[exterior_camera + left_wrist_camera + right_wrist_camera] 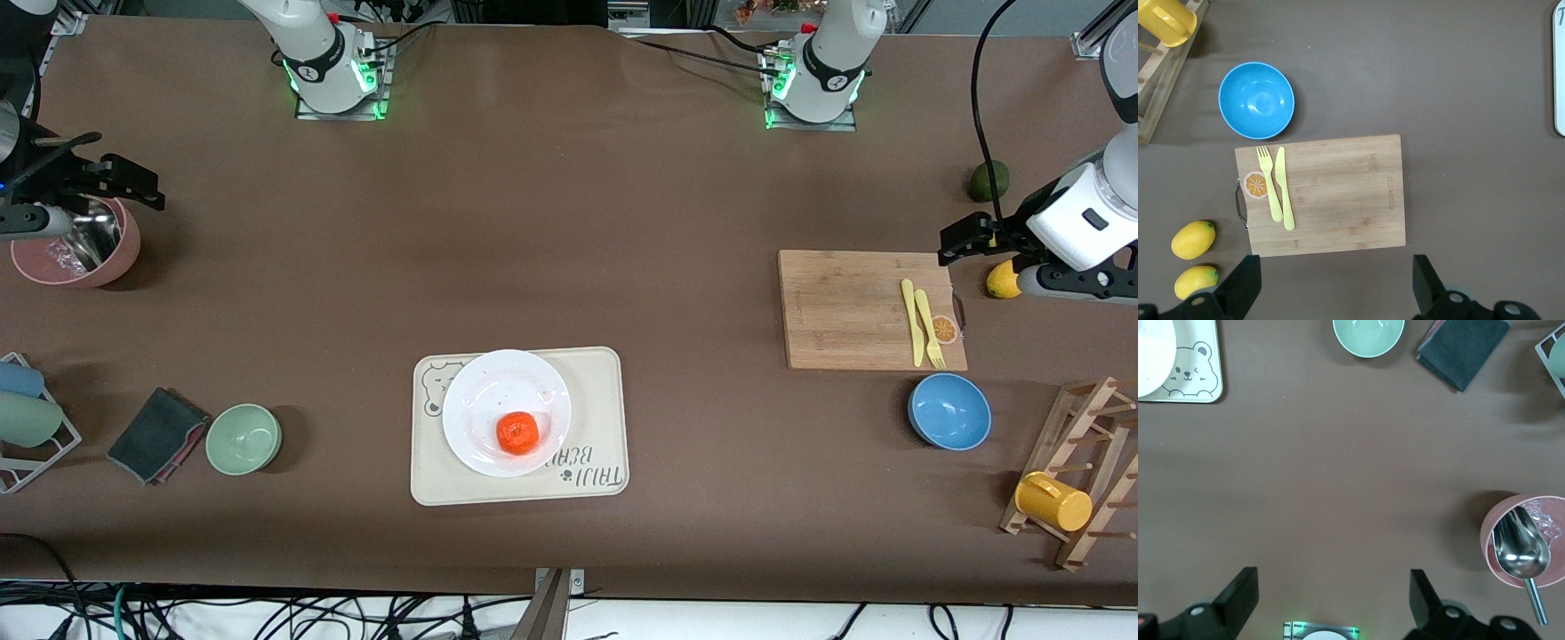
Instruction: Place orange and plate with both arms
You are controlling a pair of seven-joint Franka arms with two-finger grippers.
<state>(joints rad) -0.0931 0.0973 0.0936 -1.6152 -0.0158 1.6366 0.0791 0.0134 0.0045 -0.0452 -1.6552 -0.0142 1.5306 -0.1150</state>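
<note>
While the orange [518,432] sits on the plate [484,396], at about five o'clock from its center, and the plate rests on the cream bear tray [597,418], both my arms wait. My left gripper [1336,288] hangs spread and empty over the cutting board's [1338,193] edge. My right gripper [1332,603] hangs spread over bare table beside the pink bowl [1491,543].

Orange [517,432] on white plate [484,391], slightly off-center
</note>
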